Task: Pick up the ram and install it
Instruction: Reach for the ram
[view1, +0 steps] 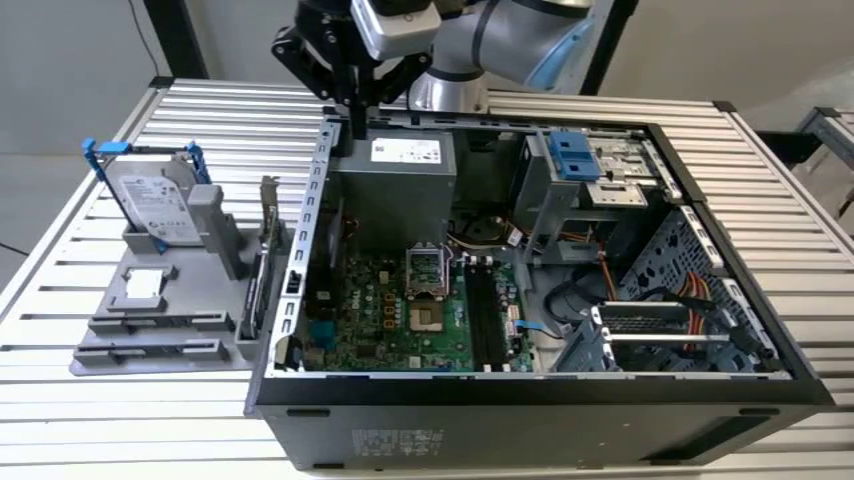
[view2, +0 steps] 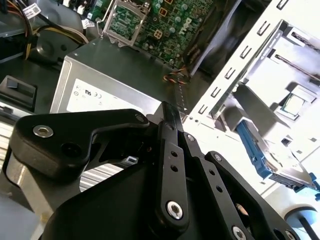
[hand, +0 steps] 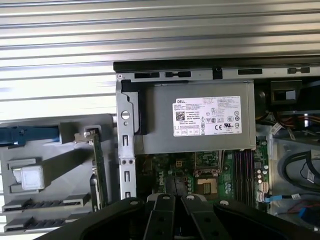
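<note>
Gripper (view1: 358, 125) hangs closed, fingertips (view2: 169, 125) pressed together, just above the power supply (view1: 394, 172) inside the open computer case (view1: 320, 210).

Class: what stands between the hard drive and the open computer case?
In the exterior view, a card with a metal bracket, upright in the grey holder.

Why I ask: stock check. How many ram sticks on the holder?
2, likely: one ram in the holder's nearest rail, exterior view; another in the next rail. Others may hide.

Ribbed, bare metal table (view1: 107, 420) — matt black gripper (view1: 358, 132).
</note>
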